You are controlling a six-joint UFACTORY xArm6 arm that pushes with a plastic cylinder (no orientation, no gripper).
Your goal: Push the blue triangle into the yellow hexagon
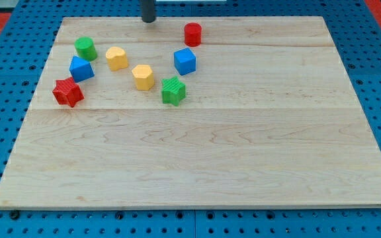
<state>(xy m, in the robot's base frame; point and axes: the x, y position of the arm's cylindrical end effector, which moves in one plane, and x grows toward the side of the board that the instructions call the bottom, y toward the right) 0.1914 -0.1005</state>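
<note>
My tip (149,20), a bare rod touching no block, is noted with the blue triangle (81,69) below-left of it and the yellow hexagon (143,77) almost straight below, so the triangle's far side must be reached.

Single cam – high front angle, down over whole board (197,165)

Non-task blocks sitting on wooden tabletop (243,152), upper left area.
Green cylinder (85,48), red star (67,92), yellow block (116,58), blue cube (185,61), red cylinder (192,34), green star (173,91) all lying apart.
</note>
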